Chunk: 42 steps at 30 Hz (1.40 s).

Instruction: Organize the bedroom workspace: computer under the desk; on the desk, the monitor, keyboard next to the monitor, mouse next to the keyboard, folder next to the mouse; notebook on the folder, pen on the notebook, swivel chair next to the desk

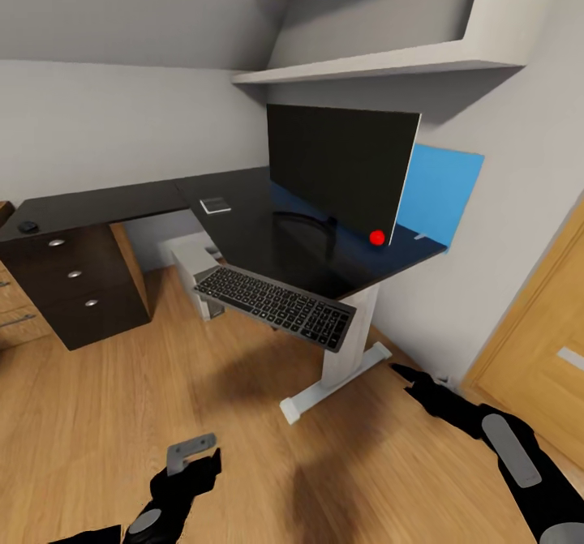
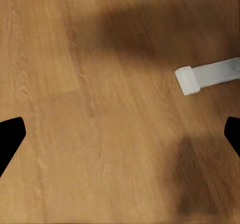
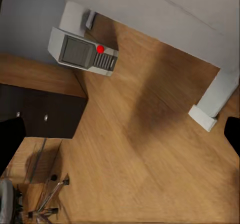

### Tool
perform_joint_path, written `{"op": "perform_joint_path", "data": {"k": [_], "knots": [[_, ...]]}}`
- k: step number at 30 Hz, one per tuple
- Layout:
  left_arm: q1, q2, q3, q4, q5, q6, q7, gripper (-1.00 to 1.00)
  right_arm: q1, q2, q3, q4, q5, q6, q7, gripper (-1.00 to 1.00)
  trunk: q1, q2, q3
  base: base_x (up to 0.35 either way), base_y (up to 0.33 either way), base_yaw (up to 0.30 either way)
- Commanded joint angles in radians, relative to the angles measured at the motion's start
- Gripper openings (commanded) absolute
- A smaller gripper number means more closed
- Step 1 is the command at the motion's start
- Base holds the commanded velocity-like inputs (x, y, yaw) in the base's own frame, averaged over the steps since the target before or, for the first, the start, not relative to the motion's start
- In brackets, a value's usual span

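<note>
The monitor (image 1: pixel 341 173) stands on the desk (image 1: pixel 243 232), in front of its blue back panel. At the desk's front edge the keyboard (image 1: pixel 276 306) juts out over the floor. The notebook (image 1: pixel 215 204) lies on the desktop, and the mouse (image 1: pixel 28 226) sits at its far left end. Under the desk stands the computer (image 1: pixel 195 272) (image 3: pixel 82 53). The swivel chair's silver base (image 3: pixel 45 206) shows beside the drawers. My left gripper (image 1: pixel 195 451) (image 2: pixel 120 139) and right gripper (image 1: pixel 410 378) (image 3: pixel 120 139) hang open over bare floor. The folder and pen are out of view.
The desk's white foot (image 1: pixel 324 386) (image 2: pixel 207 76) (image 3: pixel 215 103) rests on the wood floor between my arms. A wooden door (image 1: pixel 551 349) is at the right. White shelves (image 1: pixel 381 64) hang above the monitor. A light-wood dresser (image 1: pixel 12 313) adjoins the dark drawers (image 1: pixel 77 276).
</note>
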<state>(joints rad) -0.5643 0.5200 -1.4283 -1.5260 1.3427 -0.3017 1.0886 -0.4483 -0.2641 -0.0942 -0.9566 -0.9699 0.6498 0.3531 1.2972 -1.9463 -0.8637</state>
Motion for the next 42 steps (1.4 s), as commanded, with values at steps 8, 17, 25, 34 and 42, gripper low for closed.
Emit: {"op": "perform_joint_path", "data": {"k": [8, 17, 25, 34, 42], "knots": [[-0.002, 0.066, -0.008, 0.006, 0.096, -0.002, -0.243, 1.0, 0.0, -0.004, -0.002, -0.001, 0.0, 0.037, 0.128, 1.0, 0.008, -0.015, -0.007, 0.0, 0.0, 0.0], [-0.002, 0.065, -0.012, 0.039, 0.117, -0.002, -0.263, 1.0, 0.0, -0.004, 0.002, -0.001, 0.003, 0.1, 0.302, 1.0, 0.008, -0.015, -0.007, 0.0, 0.0, 0.0], [-0.002, 0.059, -0.014, 0.065, 0.118, -0.002, -0.267, 1.0, 0.0, 0.002, 0.048, -0.012, -0.002, 0.151, 0.327, 1.0, 0.008, -0.015, -0.007, 0.0, 0.0, 0.0], [-0.002, 0.057, -0.014, 0.075, 0.118, -0.003, -0.263, 1.0, 0.0, 0.007, 0.055, -0.018, -0.005, 0.169, 0.327, 1.0, 0.0, -0.001, -0.001, 0.0, 0.0, 0.0], [-0.002, 0.057, -0.014, 0.092, 0.118, -0.007, -0.264, 1.0, 0.0, 0.009, 0.052, -0.013, -0.099, 0.171, 0.326, 1.0, -0.031, 0.055, 0.024, 0.0, 0.0, 0.0]]}}
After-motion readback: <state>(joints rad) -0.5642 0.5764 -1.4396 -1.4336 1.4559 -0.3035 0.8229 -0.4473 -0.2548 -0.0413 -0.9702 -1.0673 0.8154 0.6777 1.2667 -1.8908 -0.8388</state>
